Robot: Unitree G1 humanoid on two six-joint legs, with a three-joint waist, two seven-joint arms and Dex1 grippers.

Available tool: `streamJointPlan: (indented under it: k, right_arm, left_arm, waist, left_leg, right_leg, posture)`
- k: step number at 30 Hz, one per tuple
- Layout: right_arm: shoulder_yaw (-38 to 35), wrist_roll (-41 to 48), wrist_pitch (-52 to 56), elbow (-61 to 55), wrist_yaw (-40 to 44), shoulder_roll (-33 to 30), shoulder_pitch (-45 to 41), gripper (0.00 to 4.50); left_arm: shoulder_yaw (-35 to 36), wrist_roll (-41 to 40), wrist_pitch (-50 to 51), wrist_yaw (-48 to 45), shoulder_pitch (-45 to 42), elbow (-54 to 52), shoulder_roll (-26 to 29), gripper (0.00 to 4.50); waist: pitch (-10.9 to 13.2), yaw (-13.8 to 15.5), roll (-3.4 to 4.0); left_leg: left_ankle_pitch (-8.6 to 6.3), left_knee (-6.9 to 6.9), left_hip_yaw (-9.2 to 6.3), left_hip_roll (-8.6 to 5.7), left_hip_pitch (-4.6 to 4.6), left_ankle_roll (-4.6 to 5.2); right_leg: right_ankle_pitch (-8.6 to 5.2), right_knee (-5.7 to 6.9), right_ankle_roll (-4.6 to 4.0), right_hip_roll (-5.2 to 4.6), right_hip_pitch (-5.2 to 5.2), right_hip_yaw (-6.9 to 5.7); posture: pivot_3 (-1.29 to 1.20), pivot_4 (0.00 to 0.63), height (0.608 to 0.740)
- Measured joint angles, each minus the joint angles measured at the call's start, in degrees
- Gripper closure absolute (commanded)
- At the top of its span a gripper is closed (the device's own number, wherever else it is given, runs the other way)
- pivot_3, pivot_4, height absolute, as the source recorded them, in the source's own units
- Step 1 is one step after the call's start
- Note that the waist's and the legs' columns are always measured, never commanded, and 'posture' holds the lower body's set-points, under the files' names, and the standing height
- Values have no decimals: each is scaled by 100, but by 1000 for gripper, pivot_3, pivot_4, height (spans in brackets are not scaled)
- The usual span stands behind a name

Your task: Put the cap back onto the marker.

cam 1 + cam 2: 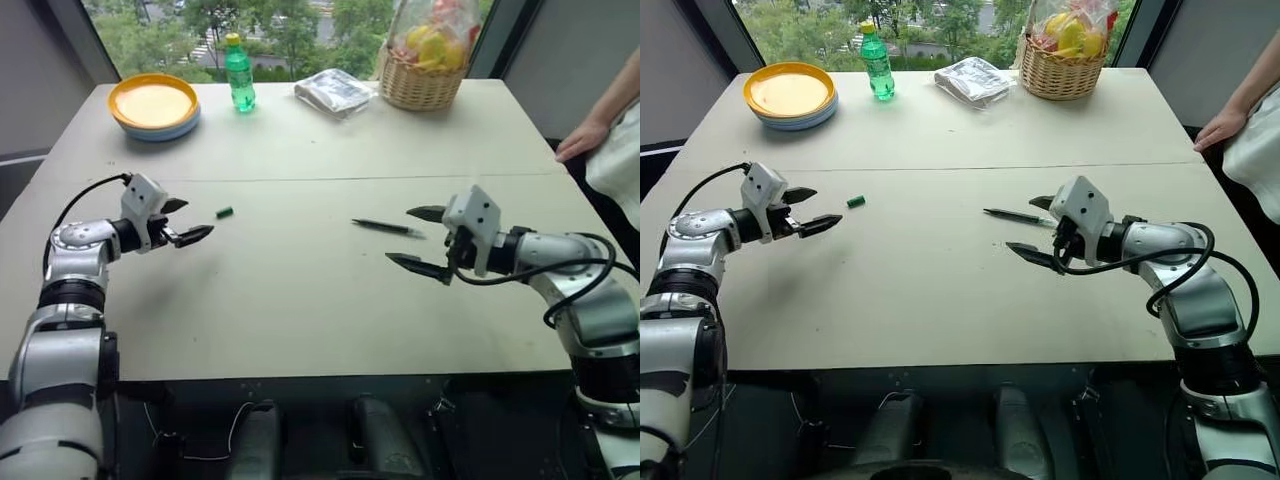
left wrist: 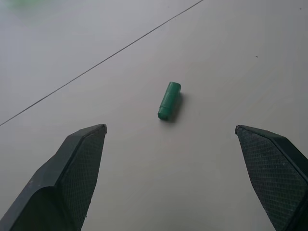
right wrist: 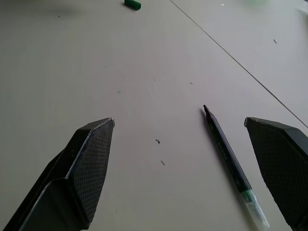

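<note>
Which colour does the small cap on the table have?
Green; the cap shows best in the left wrist view.

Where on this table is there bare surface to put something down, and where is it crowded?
The near half of the table is bare between the cap and the marker, and in front of both. The far edge is crowded: stacked plates, green bottle, silver packet, basket. A person's hand rests at the far right corner.

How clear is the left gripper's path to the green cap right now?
Probably clear, yes. The left gripper is open and points at the cap, which lies alone on the table just ahead of its fingertips. In the left wrist view the cap sits between the two fingers' lines, with only bare tabletop before it.
</note>
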Motion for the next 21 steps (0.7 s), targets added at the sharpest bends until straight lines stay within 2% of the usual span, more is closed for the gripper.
streamJointPlan:
  k: [7, 21]
  right_arm:
    - [-315, 239, 411, -518, -99, -343, 401, 25]
    - [-639, 528, 754, -716, -104, -890, 520, 25]
  left_arm:
    - [-146, 437, -187, 404, -194, 497, -220, 0]
    - [132, 422, -60, 720, -353, 735, -680, 0]
  waist:
    - [0, 9, -3]
    - [-1, 19, -4]
  left_leg:
    - [0, 2, -1, 0, 0, 0]
    - [0, 5, -2, -1, 0, 0]
  right_leg:
    - [0, 2, 0, 0, -1, 0]
    - [2, 5, 4, -1, 1, -1]
  posture:
    - [0, 150, 740]
    - [0, 150, 740]
